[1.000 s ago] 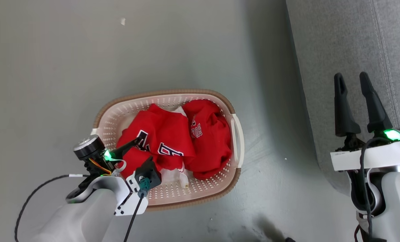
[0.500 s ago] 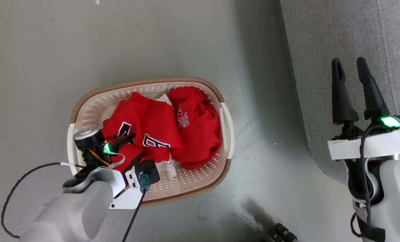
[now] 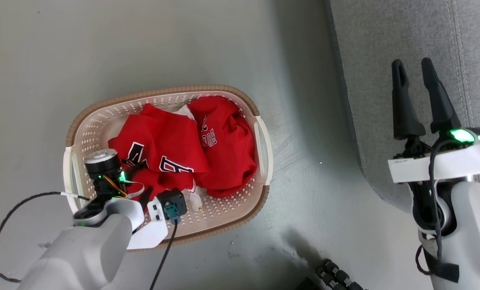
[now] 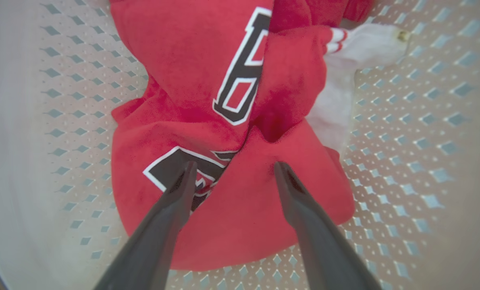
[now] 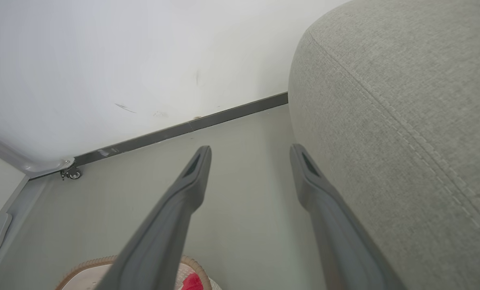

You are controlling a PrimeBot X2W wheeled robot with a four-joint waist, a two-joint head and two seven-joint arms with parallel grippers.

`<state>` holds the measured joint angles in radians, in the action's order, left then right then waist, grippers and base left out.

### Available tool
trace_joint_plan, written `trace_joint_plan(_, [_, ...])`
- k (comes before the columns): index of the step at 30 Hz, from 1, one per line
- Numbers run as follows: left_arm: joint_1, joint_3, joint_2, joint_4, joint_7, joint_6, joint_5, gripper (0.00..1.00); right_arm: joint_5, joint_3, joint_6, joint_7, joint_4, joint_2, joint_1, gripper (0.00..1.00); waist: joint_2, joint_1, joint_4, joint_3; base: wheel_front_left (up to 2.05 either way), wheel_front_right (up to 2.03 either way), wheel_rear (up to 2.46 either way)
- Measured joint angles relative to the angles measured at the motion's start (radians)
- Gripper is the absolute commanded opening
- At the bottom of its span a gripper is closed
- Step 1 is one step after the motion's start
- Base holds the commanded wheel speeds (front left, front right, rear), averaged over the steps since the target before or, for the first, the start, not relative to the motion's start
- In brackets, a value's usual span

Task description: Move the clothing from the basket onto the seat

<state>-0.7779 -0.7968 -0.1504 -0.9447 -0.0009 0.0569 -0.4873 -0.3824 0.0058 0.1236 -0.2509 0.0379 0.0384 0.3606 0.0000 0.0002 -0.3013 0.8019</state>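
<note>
Left hand [image 4: 231,169]: fingers spread, tips straddling a fold of the clothing [image 3: 175,149] inside the basket [image 3: 163,90], positioned to pinch it. Right hand [image 3: 413,66]: spread, empty, parked over the seat [image 3: 385,40] edge, clear of the reach

The grey floor [image 3: 183,40] carries the basket [image 3: 163,90], the seat [image 3: 385,60] near it on the robot's right, and what may be a ribbed black hose [image 3: 336,277] closer in.
</note>
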Motion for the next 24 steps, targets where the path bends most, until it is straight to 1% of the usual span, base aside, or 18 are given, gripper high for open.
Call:
trace_joint_plan(5, [-0.009,-0.026,0.023,-0.021,0.037,0.000,-0.026,1.00,-0.008,0.004,0.000,0.000,-0.008,0.000,0.021,1.00,0.0000,0.0000,-0.010,0.008,0.00,0.00,0.00])
trace_joint_plan(11, [-0.026,-0.035,0.017,-0.063,0.062,-0.002,-0.039,1.00,-0.015,0.010,0.000,0.000,-0.013,0.000,0.028,1.00,0.0000,0.0000,-0.020,0.016,0.00,0.00,0.00])
trace_joint_plan(13, [-0.037,-0.038,0.025,-0.068,0.081,-0.006,-0.052,1.00,-0.018,0.011,0.000,0.000,-0.015,0.000,0.037,1.00,0.0000,0.0000,-0.023,0.017,0.00,0.00,0.00])
trace_joint_plan(16, [-0.046,-0.037,0.021,-0.092,0.077,-0.010,-0.052,0.99,-0.027,0.017,0.000,0.000,-0.016,0.000,0.037,1.00,0.0000,0.0000,-0.027,0.020,0.00,0.00,0.00])
trace_joint_plan(17, [-0.048,-0.035,0.019,-0.103,0.074,-0.010,-0.052,0.80,-0.031,0.020,0.000,0.000,-0.016,0.000,0.038,1.00,0.0000,0.0000,-0.029,0.022,0.00,0.00,0.00])
trace_joint_plan(18, [-0.050,-0.034,0.015,-0.111,0.070,-0.011,-0.052,0.53,-0.031,0.022,0.000,0.000,-0.016,0.000,0.038,1.00,0.0000,0.0000,-0.031,0.023,0.00,0.00,0.00])
trace_joint_plan(19, [-0.052,-0.031,0.011,-0.117,0.070,-0.012,-0.051,0.46,-0.031,0.024,0.000,0.000,-0.017,0.000,0.038,1.00,0.0000,-0.0001,-0.033,0.025,0.00,0.00,0.00])
trace_joint_plan(20, [-0.053,-0.029,0.012,-0.121,0.068,-0.016,-0.049,0.31,-0.032,0.024,0.000,0.000,-0.017,0.000,0.038,1.00,0.0000,0.0000,-0.035,0.026,0.00,0.00,0.00])
trace_joint_plan(21, [-0.054,-0.028,0.017,-0.123,0.066,-0.020,-0.049,0.13,-0.033,0.025,0.000,0.000,-0.018,0.000,0.038,1.00,0.0000,0.0000,-0.036,0.026,0.00,0.00,0.00])
trace_joint_plan(22, [-0.055,-0.028,0.036,-0.122,0.067,-0.020,-0.046,0.00,-0.033,0.022,0.000,0.000,-0.021,0.000,0.038,1.00,0.0000,0.0000,-0.037,0.025,0.00,0.00,0.00])
trace_joint_plan(24, [-0.056,-0.029,0.054,-0.121,0.058,-0.020,-0.040,0.00,-0.033,0.019,0.000,0.000,-0.021,0.000,0.038,1.00,0.0000,-0.0001,-0.037,0.022,0.00,0.00,0.00])
